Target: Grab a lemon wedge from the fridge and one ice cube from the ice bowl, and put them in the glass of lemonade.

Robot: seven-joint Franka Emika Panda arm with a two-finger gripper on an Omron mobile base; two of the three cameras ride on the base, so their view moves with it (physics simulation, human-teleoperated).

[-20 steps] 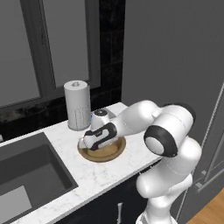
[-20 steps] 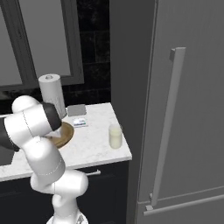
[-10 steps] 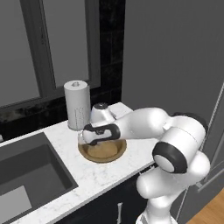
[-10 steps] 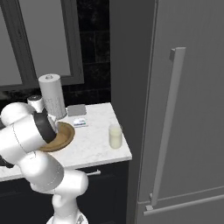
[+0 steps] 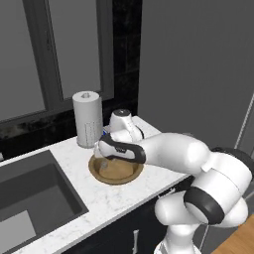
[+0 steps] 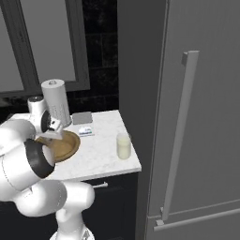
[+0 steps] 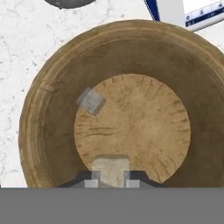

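My gripper [image 7: 110, 181] is shut on a pale ice cube [image 7: 110, 168] lifted above the brown wooden ice bowl [image 7: 39, 131]. A second ice cube [image 7: 91, 100] lies loose on the bowl's floor, up and left of the held one in the hand view. From the base, the gripper [image 5: 102, 155] hangs over the left part of the ice bowl [image 5: 124, 174]. The glass of lemonade [image 6: 123, 146] stands near the counter's right end, right of the ice bowl [image 6: 65, 145]. Beside the counter, the grey fridge [image 6: 206, 93] is closed. The lemon wedge is out of view.
A paper towel roll [image 5: 88, 119] stands just behind the bowl. A small flat box [image 6: 84, 124] lies between the bowl and the wall. The dark sink basin [image 5: 30, 198] is to the left. The fridge's long bar handle [image 6: 180, 136] runs down its door.
The jaws finished closing on the ice cube. The arm folded back and its elbow dropped, raising the hand out of the bowl.
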